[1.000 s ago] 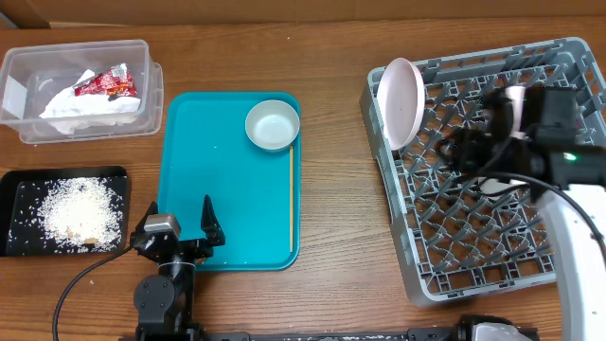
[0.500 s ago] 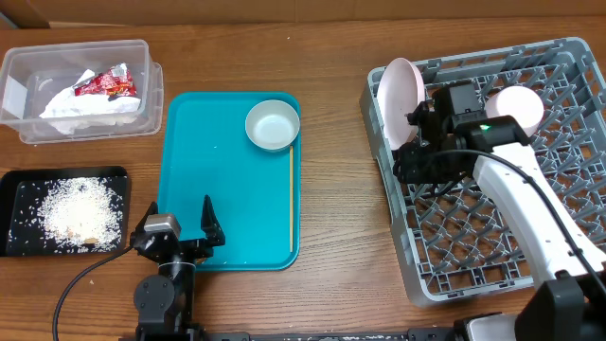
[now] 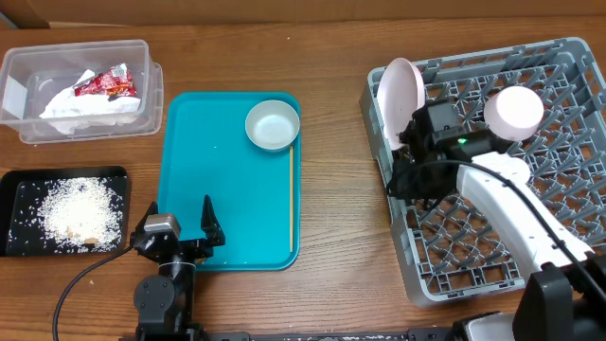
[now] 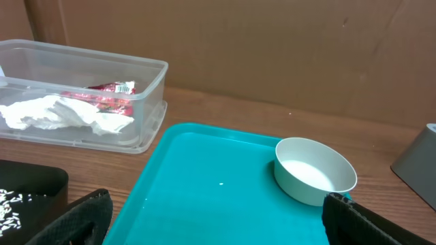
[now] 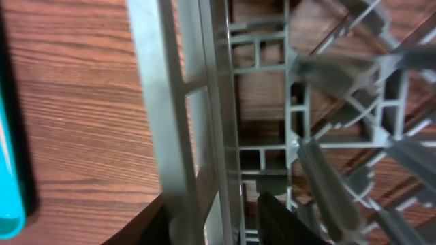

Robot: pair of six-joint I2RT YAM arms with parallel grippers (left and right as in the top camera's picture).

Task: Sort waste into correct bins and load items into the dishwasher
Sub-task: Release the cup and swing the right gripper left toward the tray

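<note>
Noted right gripper (image 5: pixel 211 204) fingers partway apart, holding nothing, straddling left wall of dish rack (image 3: pixel 492 246). Found large plate (image 3: pixel 402 90) on edge at far-left corner and small plate (image 3: pixel 516 109) leaning among far pegs, likely for support. Saw left gripper (image 4: pixel 218 221) spread wide, empty, at near edge of teal tray (image 3: pixel 227 189); bowl (image 3: pixel 273 125) not yet loaded, far right on tray.

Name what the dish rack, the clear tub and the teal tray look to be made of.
Dish rack: moulded grey plastic by the look, matte, with thick lattice ribs and pegs. Clear tub: thin transparent plastic, slightly glossy; its contents show through the wall. Teal tray: probably hard plastic, smooth with a soft sheen and a rounded rim.
</note>
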